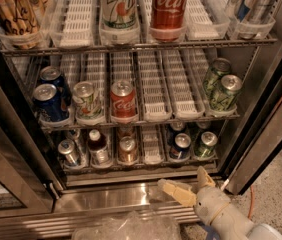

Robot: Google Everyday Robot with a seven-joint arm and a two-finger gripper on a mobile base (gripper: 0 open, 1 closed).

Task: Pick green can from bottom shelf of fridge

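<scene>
Looks down into the fridge. Finds the green can upright at the right end of the bottom shelf, just beside a blue can. Catches the gripper lower, outside the sill, fingers spread, holding nothing.

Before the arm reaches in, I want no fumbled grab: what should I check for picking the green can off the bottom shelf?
1. Open front of the fridge, bottom shelf exposed: ok.
2. Upright green can at the front of the rightmost lane: ok.
3. Open gripper, outside, below the shelf: ok.
4. Height match with the can: not ok, gripper is lower and left.
5. Gap to the neighbouring dark blue can: cannot tell.
</scene>
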